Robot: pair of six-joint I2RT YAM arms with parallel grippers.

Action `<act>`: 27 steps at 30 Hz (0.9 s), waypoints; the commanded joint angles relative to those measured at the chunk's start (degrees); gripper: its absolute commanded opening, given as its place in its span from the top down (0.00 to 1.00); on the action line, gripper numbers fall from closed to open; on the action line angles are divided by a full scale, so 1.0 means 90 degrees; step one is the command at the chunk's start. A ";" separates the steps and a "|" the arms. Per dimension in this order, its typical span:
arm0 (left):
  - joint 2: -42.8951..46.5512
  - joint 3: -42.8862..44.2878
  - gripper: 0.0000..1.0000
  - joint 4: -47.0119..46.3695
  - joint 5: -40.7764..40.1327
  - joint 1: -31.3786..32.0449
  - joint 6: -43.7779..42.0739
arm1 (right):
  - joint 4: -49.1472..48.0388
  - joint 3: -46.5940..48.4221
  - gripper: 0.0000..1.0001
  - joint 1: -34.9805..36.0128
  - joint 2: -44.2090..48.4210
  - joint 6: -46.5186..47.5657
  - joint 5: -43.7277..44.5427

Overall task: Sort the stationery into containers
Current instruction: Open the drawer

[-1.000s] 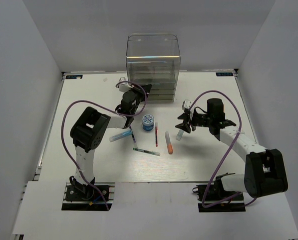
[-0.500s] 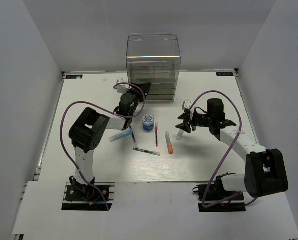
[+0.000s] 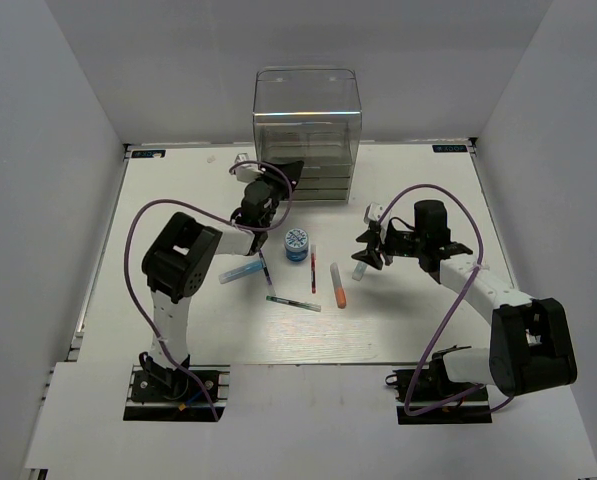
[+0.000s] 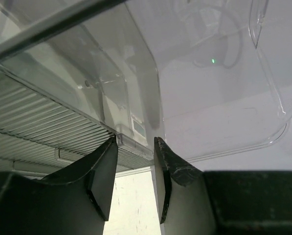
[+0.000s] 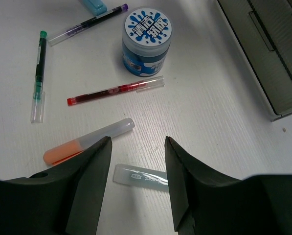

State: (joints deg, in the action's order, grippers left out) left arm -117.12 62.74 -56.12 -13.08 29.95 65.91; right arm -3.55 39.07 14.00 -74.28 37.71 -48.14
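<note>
The clear organiser (image 3: 306, 120) with grey drawers stands at the back. My left gripper (image 3: 281, 172) is open at its lower left front corner; in the left wrist view the gripper (image 4: 136, 143) has its tips on either side of the corner of a drawer (image 4: 48, 122). My right gripper (image 3: 368, 250) is open well above the pale-green marker (image 3: 360, 270); the marker (image 5: 141, 178) lies on the table well below the open gripper's (image 5: 137, 147) fingers. The blue jar (image 3: 296, 243), red pen (image 3: 313, 268), orange marker (image 3: 338, 285), green pen (image 3: 293, 302), dark pen (image 3: 265, 270) and light-blue marker (image 3: 240, 272) lie mid-table.
In the right wrist view the orange marker (image 5: 87, 142) lies just left of the pale-green one, with the red pen (image 5: 116, 90) and blue jar (image 5: 146, 36) beyond. The organiser's drawers (image 5: 268, 49) are at the upper right. White walls enclose the table.
My left gripper has moved a little up towards the organiser's corner. My right gripper has hardly shifted over the pale-green marker. The stationery has not moved.
</note>
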 commanded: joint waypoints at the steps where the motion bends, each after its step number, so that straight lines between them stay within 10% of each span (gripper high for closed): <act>1: -0.0160 0.0440 0.54 -0.0103 -0.0080 -0.0018 0.0011 | -0.0142 -0.0073 0.46 -0.0012 0.0167 0.0077 -0.0081; 13: -0.0472 0.0685 0.54 -0.0151 -0.0304 -0.0018 0.0216 | -0.0162 -0.0093 0.46 -0.0022 0.0148 0.0067 -0.0071; 27: -0.0668 0.0627 0.80 -0.1313 -0.0588 -0.0018 0.0352 | -0.0152 -0.0132 0.46 -0.0012 0.0148 0.0067 -0.0052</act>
State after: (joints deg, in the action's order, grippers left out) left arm -124.33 67.24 -62.43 -16.36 30.13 69.52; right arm -3.53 38.46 13.96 -74.22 37.91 -48.14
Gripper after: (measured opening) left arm 0.237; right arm 0.537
